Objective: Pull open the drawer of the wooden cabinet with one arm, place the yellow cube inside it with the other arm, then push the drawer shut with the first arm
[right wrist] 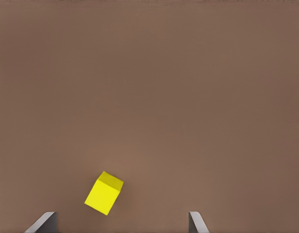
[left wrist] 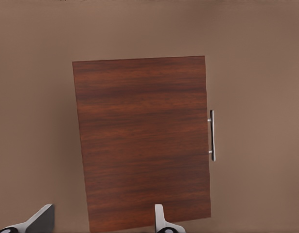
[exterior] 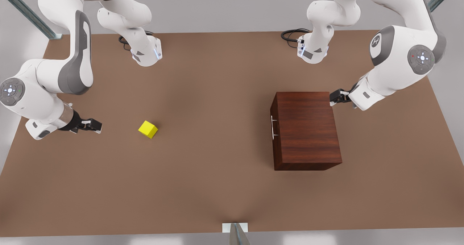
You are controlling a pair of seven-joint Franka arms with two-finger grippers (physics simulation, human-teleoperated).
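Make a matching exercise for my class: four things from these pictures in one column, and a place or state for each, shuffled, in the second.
1. yellow cube
2. drawer
3. left gripper
4. right gripper

A. open, above the wooden cabinet's back corner
B. shut
C. open, beside the cube
D. on the bare table

Pairs: 1-D, 2-B, 3-A, 4-C

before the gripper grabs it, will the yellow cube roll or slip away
The yellow cube probably won't roll: it sits flat on the table on a plain face. Its flat sides look easy to pinch, though it sits turned to the open right gripper, so it may twist.
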